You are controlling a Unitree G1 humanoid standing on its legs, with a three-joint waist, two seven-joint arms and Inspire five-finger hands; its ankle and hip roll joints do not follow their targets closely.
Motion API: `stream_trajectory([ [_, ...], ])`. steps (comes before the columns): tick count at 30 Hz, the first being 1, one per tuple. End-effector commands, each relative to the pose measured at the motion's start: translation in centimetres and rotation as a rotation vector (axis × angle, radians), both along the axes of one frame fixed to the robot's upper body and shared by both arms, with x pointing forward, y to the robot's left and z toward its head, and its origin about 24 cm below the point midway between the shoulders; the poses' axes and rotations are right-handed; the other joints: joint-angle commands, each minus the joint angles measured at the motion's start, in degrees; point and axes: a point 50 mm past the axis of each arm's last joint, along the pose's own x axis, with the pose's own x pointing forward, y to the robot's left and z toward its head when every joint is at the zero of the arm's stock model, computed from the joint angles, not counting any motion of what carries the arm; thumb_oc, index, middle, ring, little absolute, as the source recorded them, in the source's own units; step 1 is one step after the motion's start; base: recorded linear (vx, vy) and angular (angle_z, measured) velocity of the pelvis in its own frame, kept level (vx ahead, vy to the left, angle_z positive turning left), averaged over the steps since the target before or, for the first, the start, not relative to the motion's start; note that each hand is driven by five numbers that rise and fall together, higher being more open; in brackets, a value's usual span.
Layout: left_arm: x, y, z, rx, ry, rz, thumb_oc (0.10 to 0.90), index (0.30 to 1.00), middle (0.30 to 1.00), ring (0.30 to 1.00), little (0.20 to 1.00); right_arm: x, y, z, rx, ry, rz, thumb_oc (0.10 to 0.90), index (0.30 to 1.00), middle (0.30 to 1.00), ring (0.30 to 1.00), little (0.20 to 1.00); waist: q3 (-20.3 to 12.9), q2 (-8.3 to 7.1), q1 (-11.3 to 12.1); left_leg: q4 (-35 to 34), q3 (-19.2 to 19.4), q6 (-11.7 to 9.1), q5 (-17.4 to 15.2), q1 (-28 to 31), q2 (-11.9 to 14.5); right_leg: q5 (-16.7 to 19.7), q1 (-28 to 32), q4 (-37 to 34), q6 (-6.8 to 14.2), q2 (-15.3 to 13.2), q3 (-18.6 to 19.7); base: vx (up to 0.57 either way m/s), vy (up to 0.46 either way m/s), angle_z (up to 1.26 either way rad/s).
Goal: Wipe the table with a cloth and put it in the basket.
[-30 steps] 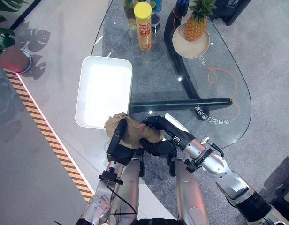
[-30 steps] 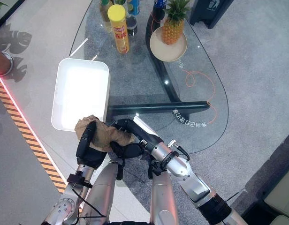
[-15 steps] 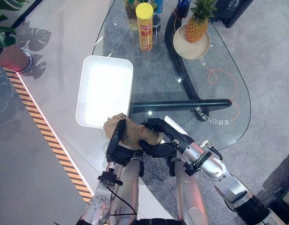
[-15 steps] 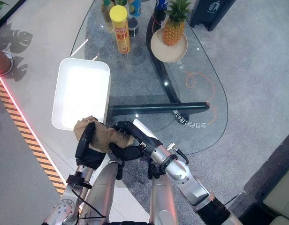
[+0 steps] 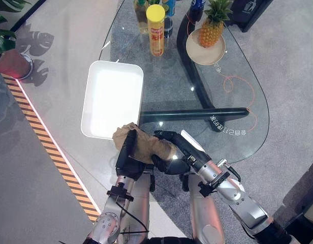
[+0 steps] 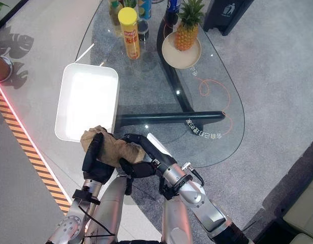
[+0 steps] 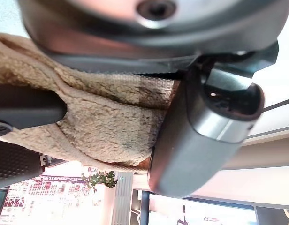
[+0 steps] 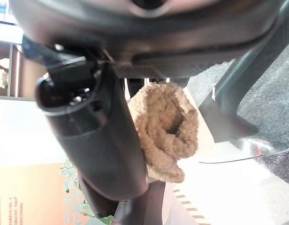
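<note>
- Your tan cloth is held bunched above the near edge of the glass worktop, at 6 o'clock, just off the near corner of the white basket.
- Your left hand has its fingers curled over the cloth from the 7 o'clock side; its own wrist view confirms the hold.
- Your right hand is opening on the same cloth from the 4 o'clock side, thumb against the fabric.
- At 12 o'clock you have a yellow canister and bottles; at 1 o'clock, a pineapple on a plate.
</note>
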Motion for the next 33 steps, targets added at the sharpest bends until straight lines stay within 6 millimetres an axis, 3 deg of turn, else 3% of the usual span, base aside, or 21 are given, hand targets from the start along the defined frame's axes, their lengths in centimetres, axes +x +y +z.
stream_trajectory([
  [1,-0.9,0.4,5.5,-0.058,-0.330,0.021,0.100,0.300,0.300,0.300,0.200,0.1,-2.1,4.6,0.151,-0.229,-0.123,0.800,0.900,0.900,0.900,0.900,-1.6,-0.76,0.7,5.6,2.4,5.2,-0.9,-2.0,-4.0,7.3,2.6,-4.1,-1.9,2.8,-2.3,0.00,0.000,0.00],
  [23,-0.3,5.8,5.4,0.211,-0.359,0.306,0.100,0.300,0.300,0.300,0.200,-0.7,-5.5,2.7,0.211,-0.119,-0.272,0.800,0.900,0.900,0.900,0.900,-1.6,0.05,-1.2,10.1,4.1,4.5,0.0,-3.1,-3.5,5.8,2.4,0.7,-2.8,2.8,-1.6,0.03,0.027,-0.02],
  [28,-0.3,6.4,5.3,0.273,-0.343,0.345,0.100,0.300,0.300,0.300,0.200,-0.7,-5.6,2.1,0.196,-0.074,-0.265,0.800,0.900,0.900,0.900,0.900,-1.6,0.15,-1.3,10.9,4.3,4.4,0.3,-3.3,-3.5,5.8,2.3,1.6,-2.9,2.9,-1.4,0.04,0.025,-0.07],
  [33,0.1,7.7,5.7,0.461,-0.285,0.454,0.100,0.300,0.300,0.300,0.200,-0.6,-5.2,0.3,0.150,0.043,-0.250,0.800,0.900,0.900,0.900,0.900,-1.6,0.48,-1.6,11.8,4.4,4.2,0.6,-3.6,-3.5,5.7,2.0,2.8,-3.1,3.1,-1.2,0.05,0.042,-0.01],
])
